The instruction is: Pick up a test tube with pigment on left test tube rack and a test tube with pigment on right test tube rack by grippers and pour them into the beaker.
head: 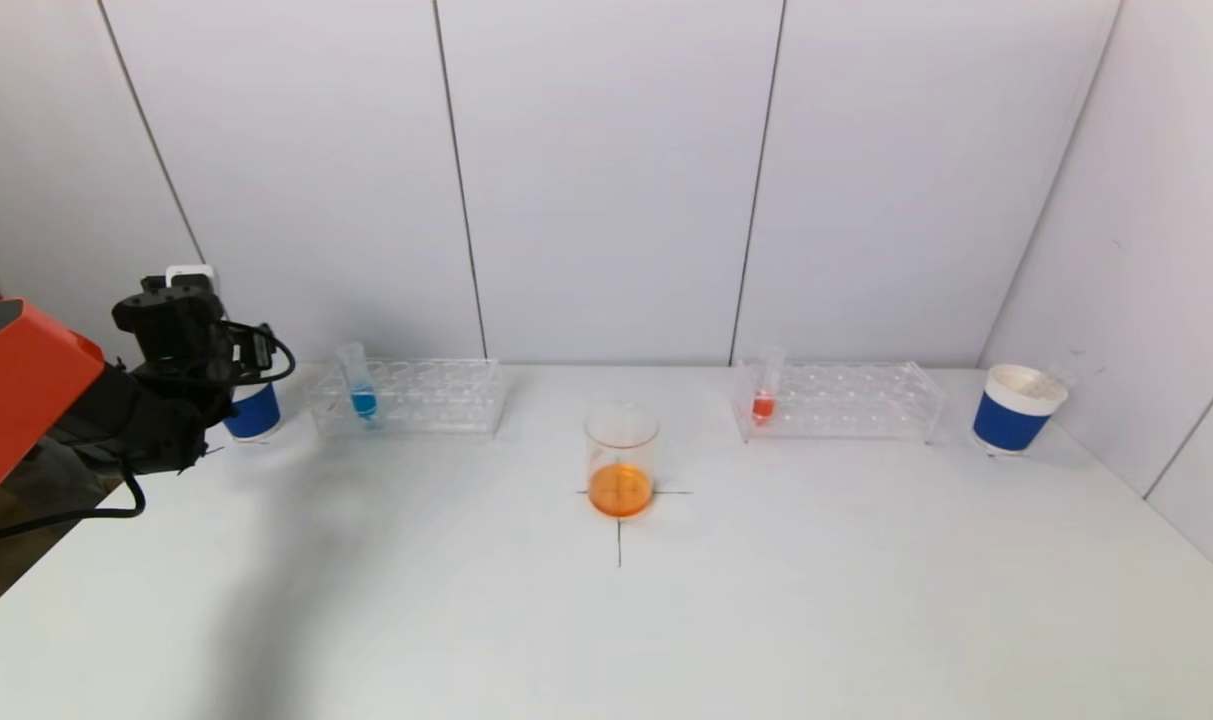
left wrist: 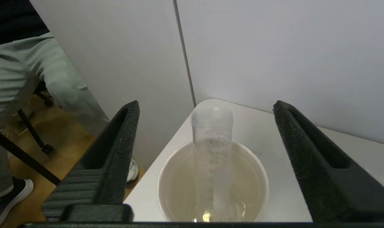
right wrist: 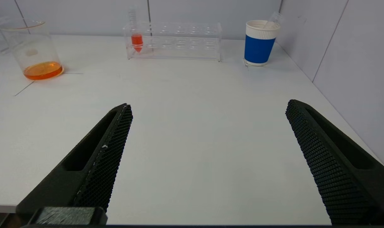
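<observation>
A clear left rack [head: 406, 397] holds a tube of blue pigment [head: 359, 387]. A clear right rack [head: 836, 400] holds a tube of red pigment [head: 765, 392], which also shows in the right wrist view [right wrist: 136, 39]. The beaker [head: 621, 460] with orange liquid stands at the table's middle on a cross mark. My left gripper [left wrist: 206, 107] is open above a blue paper cup [head: 254, 410] at the far left. An empty clear tube [left wrist: 212, 152] stands in that cup between the jaws, untouched. My right gripper [right wrist: 209, 106] is open and empty, well above the near right of the table.
A second blue paper cup [head: 1016, 408] with an empty tube stands right of the right rack. White walls close the back and right side. The table's left edge [left wrist: 147, 180] lies just beside the left cup. A person's legs show beyond that edge.
</observation>
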Robot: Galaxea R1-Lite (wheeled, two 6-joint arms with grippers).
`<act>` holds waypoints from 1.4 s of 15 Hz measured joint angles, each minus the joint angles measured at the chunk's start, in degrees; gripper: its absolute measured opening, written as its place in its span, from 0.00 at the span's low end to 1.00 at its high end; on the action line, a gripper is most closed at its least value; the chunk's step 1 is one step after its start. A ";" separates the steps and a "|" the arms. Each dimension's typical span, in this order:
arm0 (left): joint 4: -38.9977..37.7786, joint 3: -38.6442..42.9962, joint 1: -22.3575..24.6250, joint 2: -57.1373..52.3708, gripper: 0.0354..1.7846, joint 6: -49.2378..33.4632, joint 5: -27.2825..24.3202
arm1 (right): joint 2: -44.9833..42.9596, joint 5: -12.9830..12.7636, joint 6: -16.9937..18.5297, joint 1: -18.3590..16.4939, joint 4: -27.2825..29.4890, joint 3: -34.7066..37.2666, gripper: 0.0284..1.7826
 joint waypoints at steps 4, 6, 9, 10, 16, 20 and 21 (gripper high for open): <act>0.09 0.02 0.00 -1.01 0.99 0.05 -0.48 | 0.00 0.00 0.00 0.00 0.02 0.00 0.99; 0.34 0.57 -0.09 -3.11 0.99 0.07 -0.91 | 0.00 0.00 0.00 0.00 0.02 0.00 0.99; 0.72 3.89 -1.22 -9.53 0.99 0.20 -1.46 | 0.00 0.00 0.00 0.00 0.00 0.00 0.99; 0.78 5.92 -1.96 -12.53 0.99 0.27 -1.55 | 0.00 0.02 0.00 0.00 0.02 0.00 0.99; 1.60 25.41 -9.26 -36.68 0.99 0.79 -1.79 | 0.00 0.00 0.00 0.00 0.00 0.00 0.99; 4.57 39.30 -12.09 -52.86 0.99 1.01 -0.20 | 0.00 0.02 -0.02 0.00 0.02 0.00 0.99; 5.00 43.15 -12.37 -56.59 0.99 1.60 0.93 | 0.00 0.00 0.00 0.00 0.02 0.00 0.99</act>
